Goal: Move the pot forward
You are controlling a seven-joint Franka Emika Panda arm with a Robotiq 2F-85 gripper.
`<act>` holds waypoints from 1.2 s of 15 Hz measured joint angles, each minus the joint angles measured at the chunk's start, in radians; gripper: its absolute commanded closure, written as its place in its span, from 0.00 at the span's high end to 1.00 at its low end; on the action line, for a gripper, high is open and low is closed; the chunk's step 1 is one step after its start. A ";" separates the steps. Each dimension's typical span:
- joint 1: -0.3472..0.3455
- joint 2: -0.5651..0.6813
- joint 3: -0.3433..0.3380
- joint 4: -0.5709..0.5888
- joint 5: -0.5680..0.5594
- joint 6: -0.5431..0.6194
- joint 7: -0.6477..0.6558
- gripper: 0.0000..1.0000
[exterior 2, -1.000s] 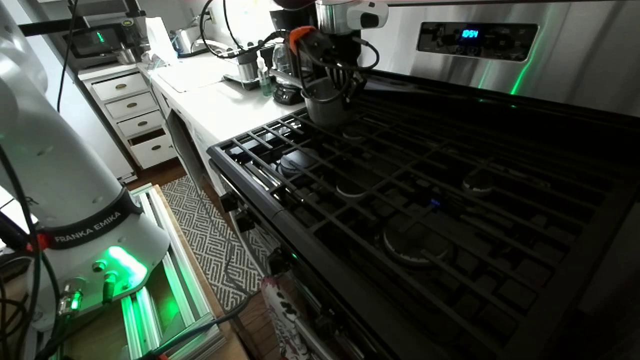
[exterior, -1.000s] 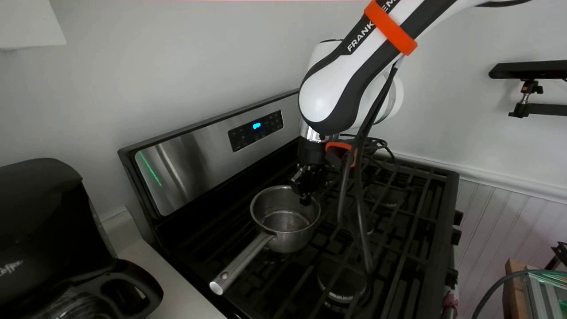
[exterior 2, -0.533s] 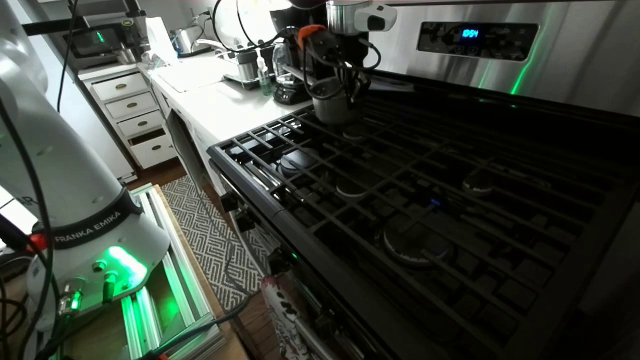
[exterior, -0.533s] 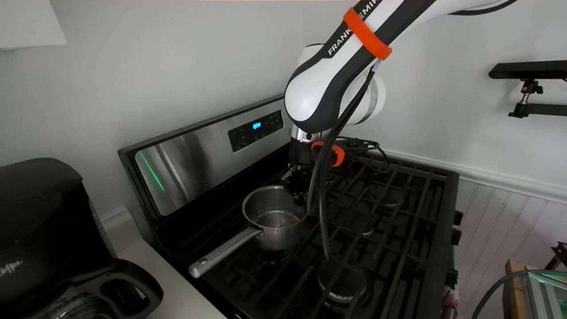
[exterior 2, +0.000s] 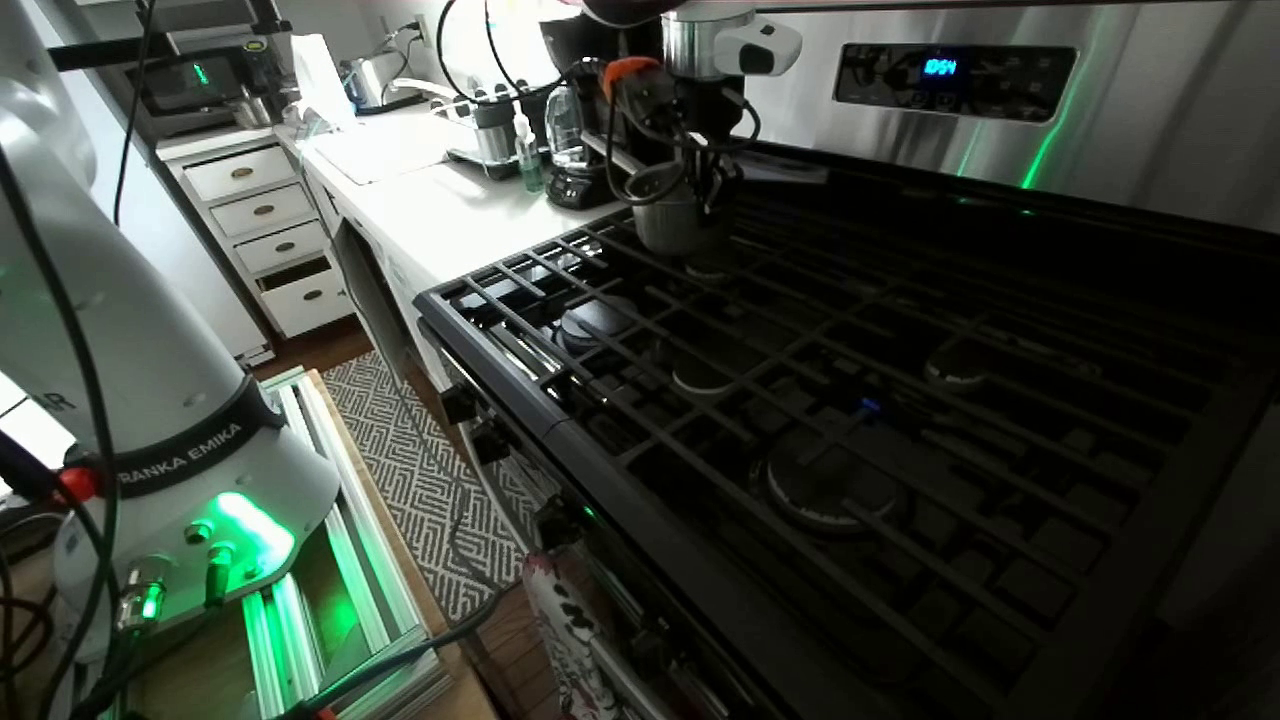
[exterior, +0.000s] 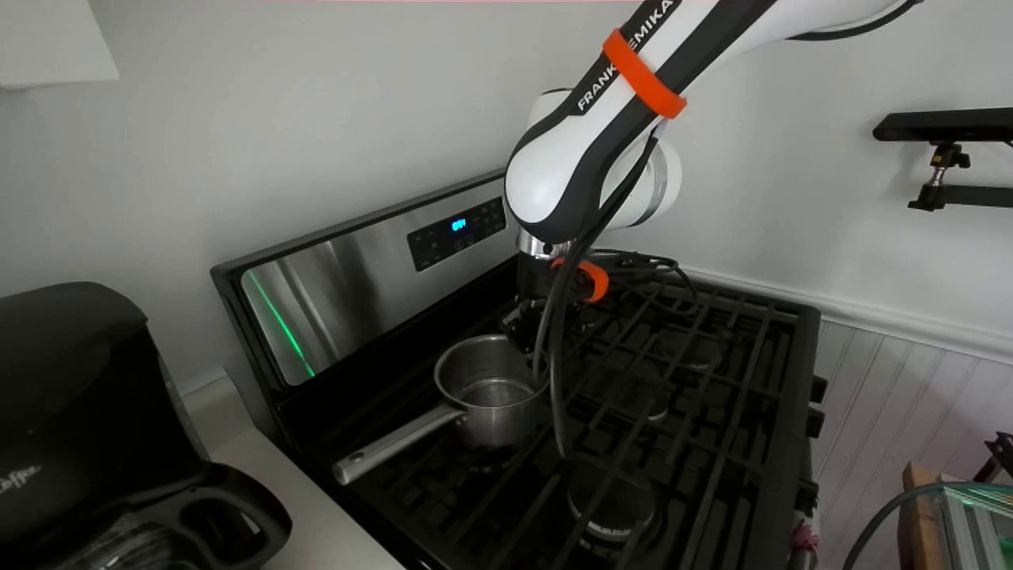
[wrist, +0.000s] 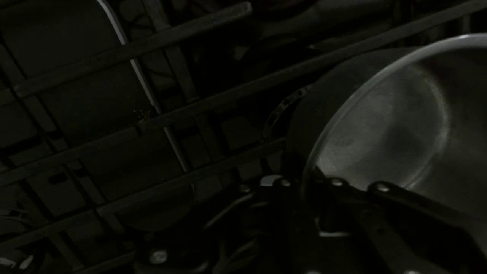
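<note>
The pot, a shiny steel saucepan, shows in both exterior views [exterior: 489,396] [exterior 2: 668,226] on or just above the stove grate at the coffee maker's end; I cannot tell whether its base touches. Its long handle [exterior: 396,445] points toward the counter. In the wrist view the pot [wrist: 380,125] fills the right side, its rim running down between my fingers. My gripper [wrist: 309,184] is shut on the pot's wall, one finger inside and one outside. In the exterior views the gripper [exterior: 525,336] [exterior 2: 712,190] is at the rim opposite the handle side; the fingertips are dark and partly hidden.
The stove's back panel [exterior: 340,293] rises behind the pot. A black coffee maker [exterior: 71,396] stands on the counter [exterior: 313,507] beyond the handle. A loose arm cable [exterior: 556,380] hangs in front of the pot. Raised grate bars [exterior 2: 650,430] and burners cover the stovetop.
The gripper and pot have moved together a short way toward the back panel. The handle has swung so its end lies further left and higher in an exterior view. Motion has slowed lately.
</note>
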State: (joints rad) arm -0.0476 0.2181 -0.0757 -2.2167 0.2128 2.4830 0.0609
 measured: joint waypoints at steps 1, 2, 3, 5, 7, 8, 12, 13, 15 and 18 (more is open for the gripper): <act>-0.001 0.002 -0.001 0.000 0.000 0.000 0.006 0.02; -0.001 0.004 -0.003 0.000 -0.001 0.000 0.011 0.02; -0.001 0.005 -0.004 0.000 -0.001 0.000 0.016 0.02; -0.002 0.006 -0.006 0.001 -0.002 0.000 0.024 0.02; -0.004 0.008 -0.009 0.001 -0.002 0.000 0.029 0.02; -0.004 0.010 -0.010 0.001 -0.002 0.000 0.030 0.02; -0.004 0.010 -0.011 0.001 -0.002 0.000 0.033 0.39; -0.005 0.010 -0.011 0.003 -0.002 0.000 0.036 0.45; -0.007 0.010 -0.011 0.007 -0.002 0.000 0.037 0.59; -0.013 0.007 -0.011 0.013 -0.002 0.000 0.038 0.79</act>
State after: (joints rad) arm -0.0603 0.2247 -0.0869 -2.2041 0.2108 2.4829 0.0994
